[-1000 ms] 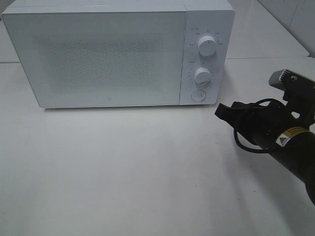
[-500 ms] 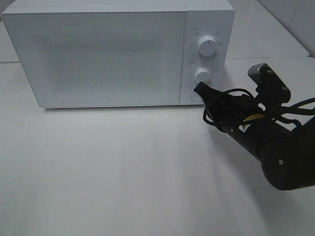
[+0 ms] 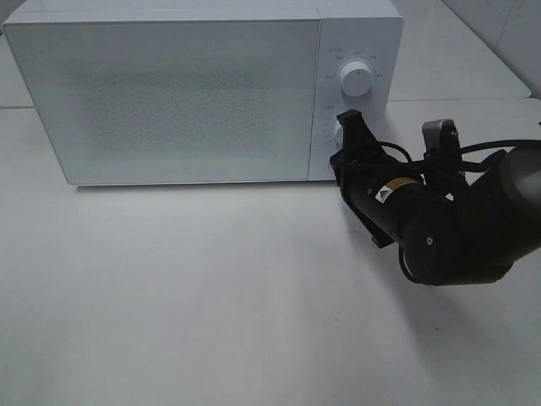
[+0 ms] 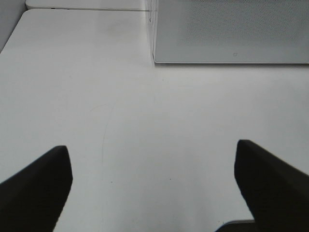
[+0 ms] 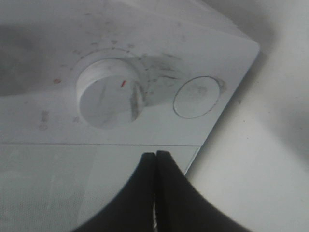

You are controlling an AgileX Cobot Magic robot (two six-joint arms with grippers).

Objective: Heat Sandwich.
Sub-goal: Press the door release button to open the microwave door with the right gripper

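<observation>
The sandwich is out of view; the white microwave (image 3: 169, 93) has its door closed. My right gripper (image 3: 348, 120) is shut with nothing in it, its tip at the control panel, covering the lower knob. In the right wrist view the shut fingertips (image 5: 155, 155) sit just in front of that knob (image 5: 108, 99), with the round door button (image 5: 194, 96) beside it. The upper knob (image 3: 356, 79) is uncovered. My left gripper (image 4: 149, 147) shows only in its wrist view, open wide over bare table, its dark fingers (image 4: 38, 183) far apart and some way from the microwave's front (image 4: 231, 34).
The microwave stands at the back of a white table (image 3: 211, 296). The bulky right arm (image 3: 456, 220) lies across the table's right side in front of the control panel. A seam and a second white surface run behind the microwave (image 3: 473, 59).
The right arm has swung left from the table's right edge to the control panel. Its shut tip passed the round button and rose to the lower knob. The left gripper stayed open.
</observation>
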